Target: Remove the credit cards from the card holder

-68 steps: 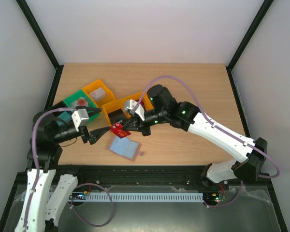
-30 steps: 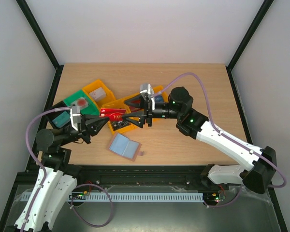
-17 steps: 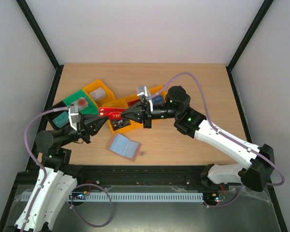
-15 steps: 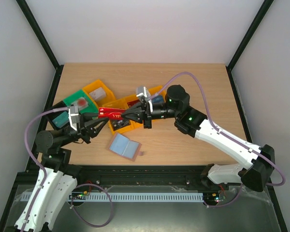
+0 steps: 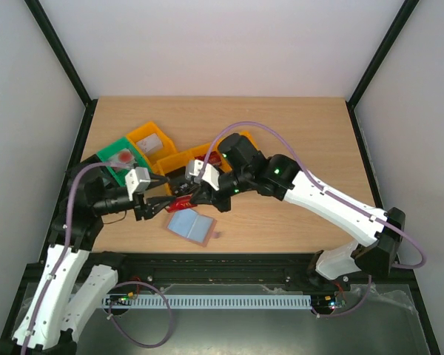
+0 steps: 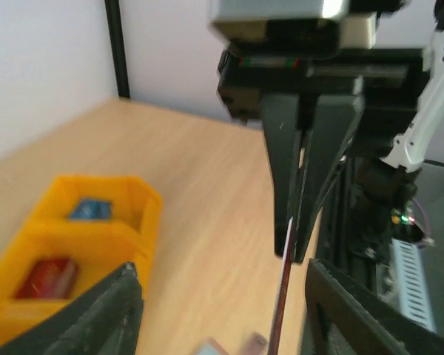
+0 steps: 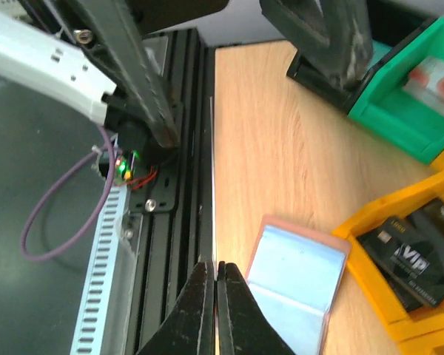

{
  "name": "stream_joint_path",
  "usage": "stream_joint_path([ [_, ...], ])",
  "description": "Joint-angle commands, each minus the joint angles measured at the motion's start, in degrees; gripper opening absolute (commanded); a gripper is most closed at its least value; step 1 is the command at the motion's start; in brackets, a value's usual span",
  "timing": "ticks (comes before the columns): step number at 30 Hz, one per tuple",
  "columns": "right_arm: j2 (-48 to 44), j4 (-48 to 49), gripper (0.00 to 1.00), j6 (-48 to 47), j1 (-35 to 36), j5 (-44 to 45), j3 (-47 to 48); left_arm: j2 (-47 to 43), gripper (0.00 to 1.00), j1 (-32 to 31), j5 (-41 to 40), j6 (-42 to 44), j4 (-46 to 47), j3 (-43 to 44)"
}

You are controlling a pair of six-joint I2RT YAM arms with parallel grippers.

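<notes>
The card holder (image 5: 191, 225) lies open on the table, light blue lining up, tan edge round it; it also shows in the right wrist view (image 7: 296, 281). My right gripper (image 5: 192, 195) is shut on a red card (image 5: 180, 204) and holds it high above the holder's far edge. In the right wrist view the gripper (image 7: 216, 264) pinches the card edge-on. My left gripper (image 5: 164, 201) is open, facing the right one. In the left wrist view my left gripper (image 6: 220, 266) has the card's edge (image 6: 283, 296) between its fingers, nearer the right finger (image 6: 355, 318), apart from both.
Orange bins (image 5: 179, 157) and a green bin (image 5: 106, 155) stand behind the grippers, with cards in them. A black card (image 7: 411, 270) lies in one orange bin (image 7: 377, 310). Another orange bin (image 6: 144, 214) holds a red and a blue card. The table's front rail (image 5: 229, 259) is close.
Both grippers have come down and nearer with the red card, from over the orange bin to high above the open card holder. The left gripper has moved right.
</notes>
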Motion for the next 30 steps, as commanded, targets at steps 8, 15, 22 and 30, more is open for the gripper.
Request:
stream_joint_path([
  [8,-1.68,-4.50,0.02,-3.69,1.67,-0.31,1.95,6.00,0.42,-5.39,-2.29,25.96,-24.56,5.44],
  [15,-5.55,0.70,0.16,-1.16,1.70,12.04,0.50,5.82,0.02,-5.49,1.80,9.18,-13.86,5.94],
  [22,-27.05,48.67,0.57,-21.43,2.11,38.67,-27.13,6.61,0.02,-0.09,0.60,-50.52,29.63,-1.97],
  [30,-22.66,94.97,0.65,-66.23,3.81,37.34,-46.69,10.56,0.02,2.51,-2.07,-61.26,35.32,-3.17],
])
